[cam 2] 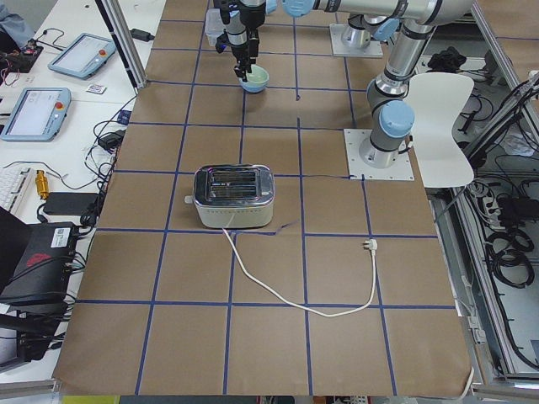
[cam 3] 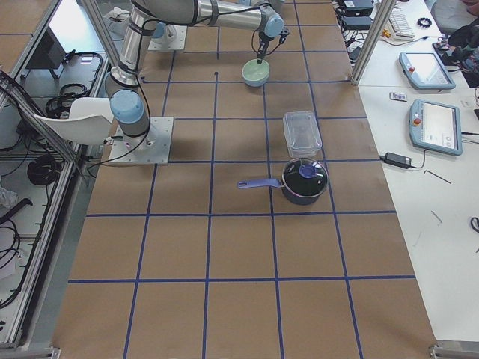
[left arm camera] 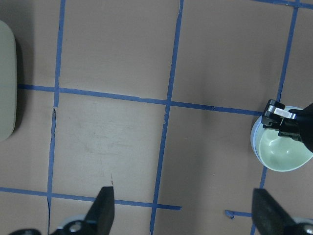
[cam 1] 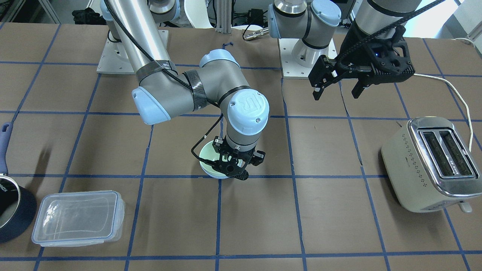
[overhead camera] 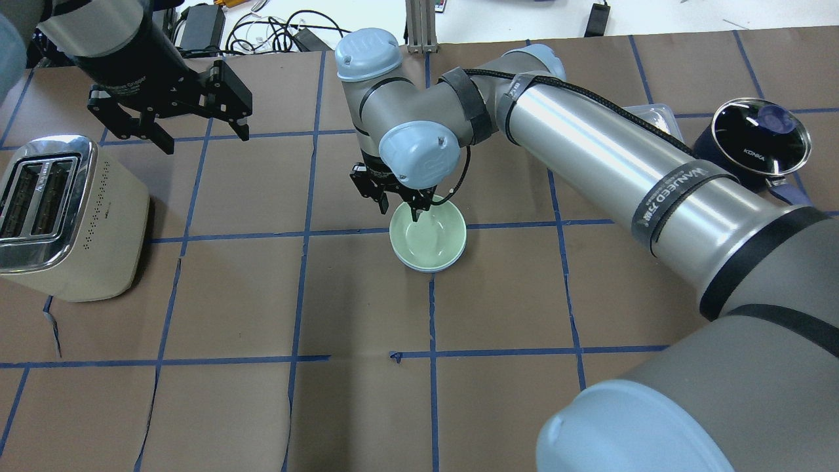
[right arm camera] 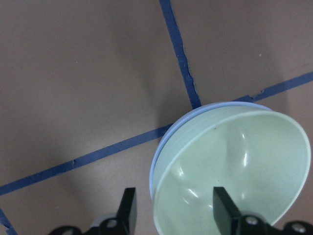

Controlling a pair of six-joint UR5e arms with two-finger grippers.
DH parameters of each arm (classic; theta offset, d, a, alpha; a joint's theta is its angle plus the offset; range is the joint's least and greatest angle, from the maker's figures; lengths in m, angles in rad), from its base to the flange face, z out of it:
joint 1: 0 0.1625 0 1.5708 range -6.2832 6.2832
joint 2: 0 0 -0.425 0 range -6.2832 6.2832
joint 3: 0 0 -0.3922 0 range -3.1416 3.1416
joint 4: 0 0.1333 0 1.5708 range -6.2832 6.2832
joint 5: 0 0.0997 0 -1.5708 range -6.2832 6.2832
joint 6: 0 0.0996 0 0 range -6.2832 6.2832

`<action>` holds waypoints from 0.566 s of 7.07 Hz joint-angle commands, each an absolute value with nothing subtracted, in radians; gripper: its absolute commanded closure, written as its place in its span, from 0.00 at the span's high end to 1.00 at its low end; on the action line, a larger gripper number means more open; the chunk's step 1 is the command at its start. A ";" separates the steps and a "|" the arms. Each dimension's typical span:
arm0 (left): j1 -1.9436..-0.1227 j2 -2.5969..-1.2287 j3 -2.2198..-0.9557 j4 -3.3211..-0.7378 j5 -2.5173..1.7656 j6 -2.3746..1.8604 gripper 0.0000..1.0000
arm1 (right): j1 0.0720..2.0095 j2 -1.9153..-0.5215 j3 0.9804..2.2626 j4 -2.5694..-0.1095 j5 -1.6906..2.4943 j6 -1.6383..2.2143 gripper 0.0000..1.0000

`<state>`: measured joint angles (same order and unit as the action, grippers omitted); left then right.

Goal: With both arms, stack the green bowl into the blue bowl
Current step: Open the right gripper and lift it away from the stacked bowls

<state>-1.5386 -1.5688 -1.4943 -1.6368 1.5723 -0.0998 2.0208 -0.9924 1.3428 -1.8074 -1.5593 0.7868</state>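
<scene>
Green bowl [overhead camera: 427, 239] sits nested in blue bowl [right arm camera: 166, 137], right gripper [overhead camera: 400, 213] spread astride their rim, left gripper [overhead camera: 204, 141] spread, well away.

My right arm [cam 3: 217, 12] reaches out over the brown counter [cam 3: 239, 247] and its right jaws hang straight down at the far side of the green bowl [cam 3: 256, 72]; how they stand I cannot tell from here. Nearer the camera than the green bowl lies a clear lidded box [cam 3: 301, 133]. Nearer still is a dark saucepan [cam 3: 304, 181], lid on.
</scene>
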 commanded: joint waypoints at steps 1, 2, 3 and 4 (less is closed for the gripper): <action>-1.539 -1.568 -1.494 -1.637 1.578 -0.098 1.00 | 1.972 -1.047 1.312 -1.792 -1.615 0.700 1.00; -1.539 -1.566 -1.496 -1.640 1.580 -0.091 1.00 | 1.900 -1.090 1.316 -1.790 -1.612 0.621 1.00; -1.539 -1.565 -1.494 -1.638 1.580 -0.091 1.00 | 1.822 -1.124 1.318 -1.772 -1.609 0.451 1.00; -1.539 -1.563 -1.494 -1.637 1.583 -0.091 1.00 | 1.759 -1.158 1.321 -1.758 -1.617 0.317 1.00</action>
